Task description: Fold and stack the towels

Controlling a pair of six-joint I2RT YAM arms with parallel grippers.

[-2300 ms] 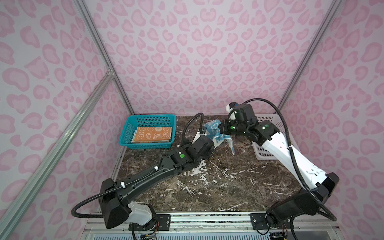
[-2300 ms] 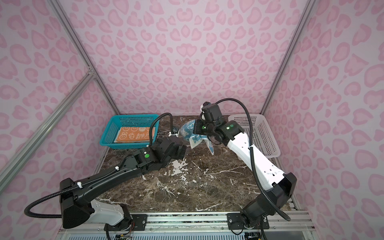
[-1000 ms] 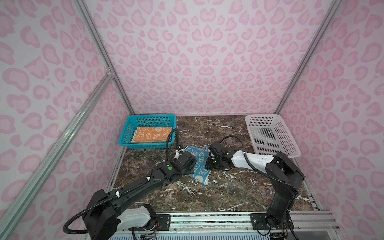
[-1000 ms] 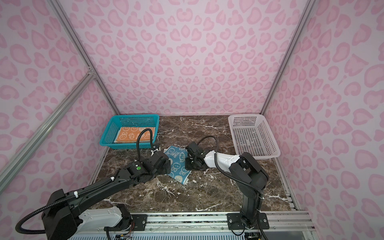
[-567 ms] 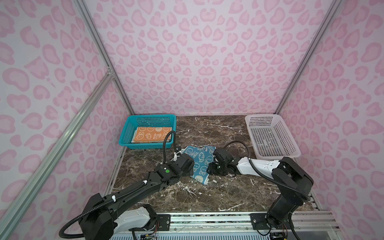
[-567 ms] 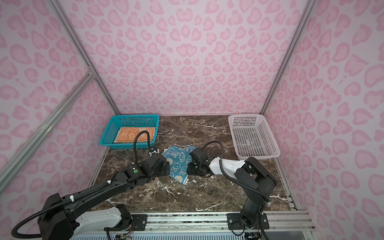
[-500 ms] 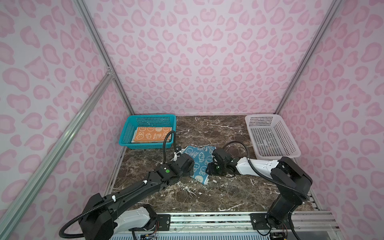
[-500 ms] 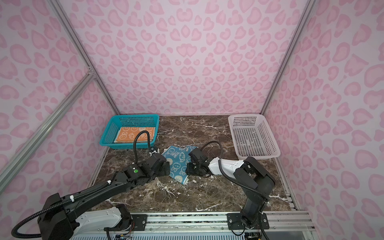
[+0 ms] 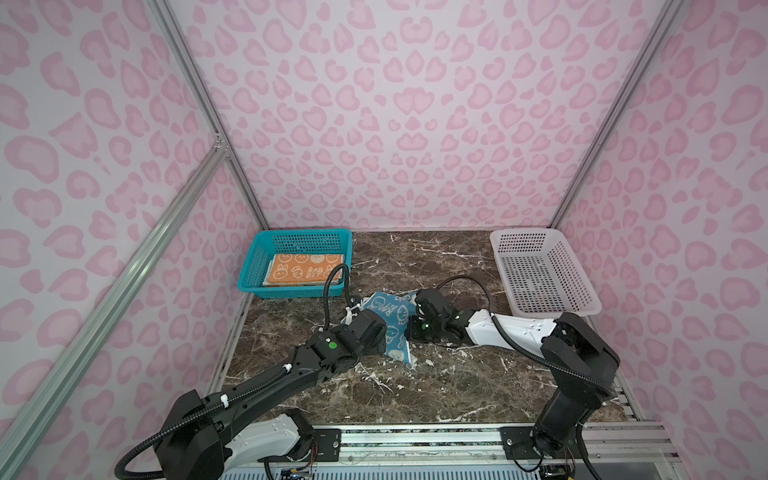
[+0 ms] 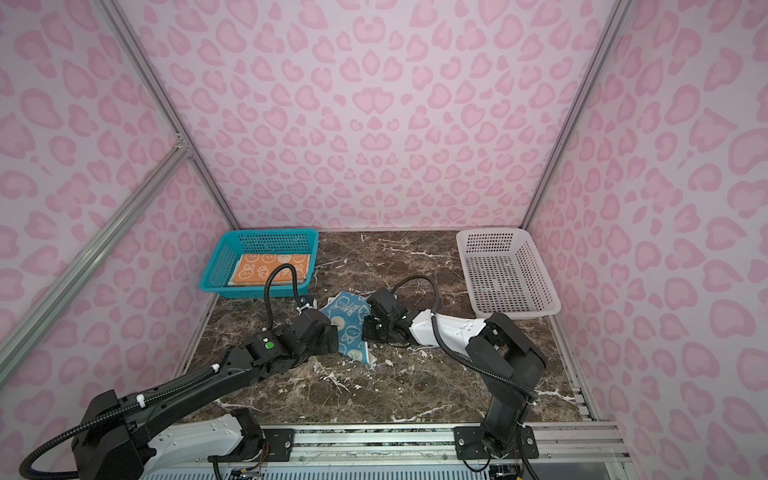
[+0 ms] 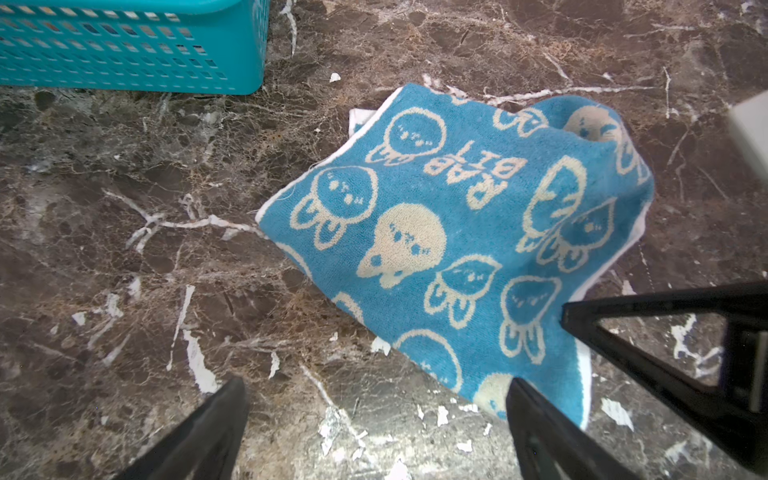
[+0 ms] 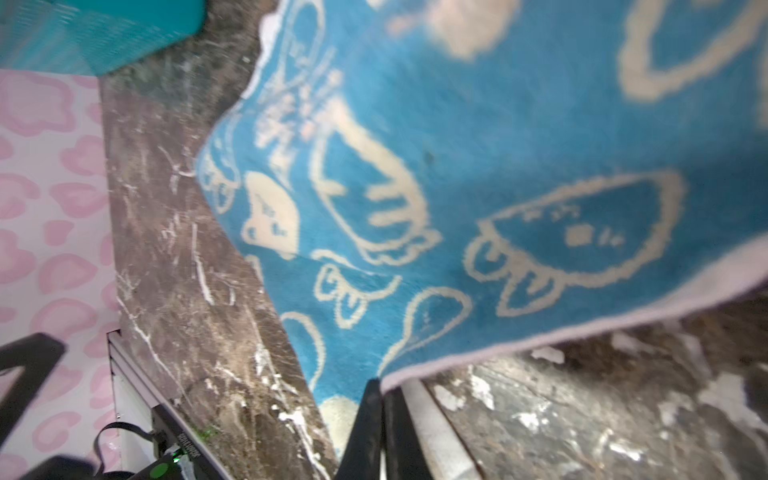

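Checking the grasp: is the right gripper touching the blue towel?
Touching: the right wrist view shows the right gripper shut on the blue towel at its hem.

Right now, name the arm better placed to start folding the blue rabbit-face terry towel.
Probably right. The right tool is shut on the white-trimmed edge of the blue rabbit-face terry towel; the left tool hangs open at its other side, gripping nothing.

Teal perforated basket (image 9: 291, 293) back-left on dark marble tabletop (image 9: 436, 386); white perforated basket (image 9: 536, 278) back-right
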